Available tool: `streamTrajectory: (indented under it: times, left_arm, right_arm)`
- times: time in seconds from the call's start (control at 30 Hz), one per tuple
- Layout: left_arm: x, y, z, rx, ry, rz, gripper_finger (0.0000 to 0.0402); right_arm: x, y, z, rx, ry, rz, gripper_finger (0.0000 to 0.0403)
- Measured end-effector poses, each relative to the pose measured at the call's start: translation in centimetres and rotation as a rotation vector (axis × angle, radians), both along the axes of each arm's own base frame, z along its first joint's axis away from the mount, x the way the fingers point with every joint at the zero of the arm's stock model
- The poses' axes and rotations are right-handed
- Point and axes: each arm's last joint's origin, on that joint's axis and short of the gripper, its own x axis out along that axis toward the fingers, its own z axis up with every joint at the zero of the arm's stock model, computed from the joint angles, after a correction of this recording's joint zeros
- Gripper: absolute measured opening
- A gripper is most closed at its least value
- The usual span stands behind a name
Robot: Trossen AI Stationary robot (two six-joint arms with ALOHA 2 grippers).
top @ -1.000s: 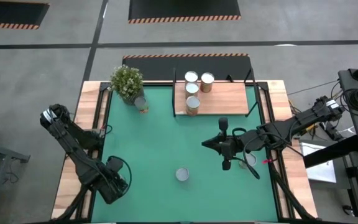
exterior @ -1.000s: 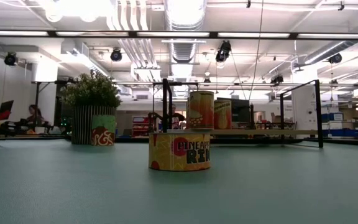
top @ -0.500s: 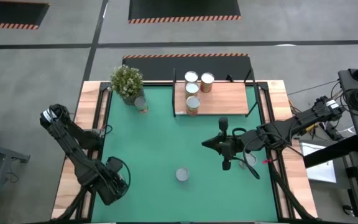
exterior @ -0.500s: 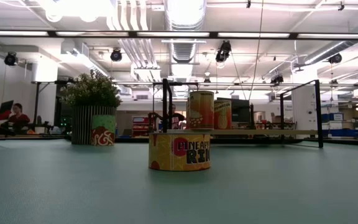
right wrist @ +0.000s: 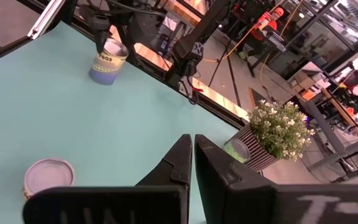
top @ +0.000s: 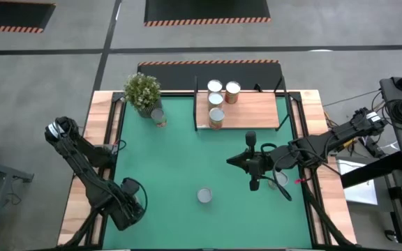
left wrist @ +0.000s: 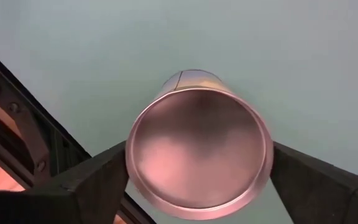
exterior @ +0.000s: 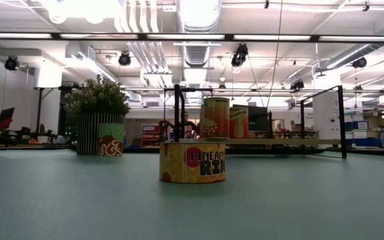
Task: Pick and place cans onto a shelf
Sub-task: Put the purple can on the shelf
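My left gripper is closing on a can at the desk's front left corner. My right gripper, fingers together, hovers mid-desk. Four cans stand on the shelf.

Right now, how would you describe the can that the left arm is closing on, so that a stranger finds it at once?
Start at the green mat and go to its near-left corner, where the left tool is closing on a can. Unlike the low can standing free mid-mat and the cans on the shelf, it sits between two dark fingers.
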Motion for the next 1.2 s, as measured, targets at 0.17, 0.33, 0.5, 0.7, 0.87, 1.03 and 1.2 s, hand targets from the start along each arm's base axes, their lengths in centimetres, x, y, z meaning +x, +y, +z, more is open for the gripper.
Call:
streamTrajectory:
  times: [0.17,0.33,0.5,0.7,0.87,1.03,1.2]
  left_arm:
    - [0.1,-0.1,0.3,-0.011,-0.001,-0.013,0.0298]
    - [1.2,-0.4,2.2,-0.081,-0.030,-0.061,0.0305]
    - [4.4,0.2,6.2,-0.120,-0.196,-0.161,0.0332]
    - [9.8,3.0,11.1,0.013,-0.429,-0.397,0.0317]
    - [14.3,6.1,14.4,0.148,-0.521,-0.625,0.0297]
    - [15.6,7.7,16.5,0.213,-0.451,-0.732,0.0281]
    - [13.9,6.1,16.0,0.205,-0.287,-0.690,0.0272]
  right_arm:
    - [0.0,0.0,0.0,-0.001,0.000,-0.003,0.0009]
    - [0.0,0.0,0.0,0.004,0.000,-0.005,0.0009]
    - [-0.4,-0.2,-0.1,0.003,0.026,-0.009,0.0009]
    - [-1.8,-0.8,0.6,0.051,0.029,-0.023,0.0009]
    - [-3.1,-1.3,0.0,0.064,0.024,-0.026,0.0009]
    - [-4.3,-1.8,-0.2,0.107,-0.005,-0.033,0.0009]
    - [-5.1,-2.2,-0.3,0.111,-0.025,-0.031,0.0009]
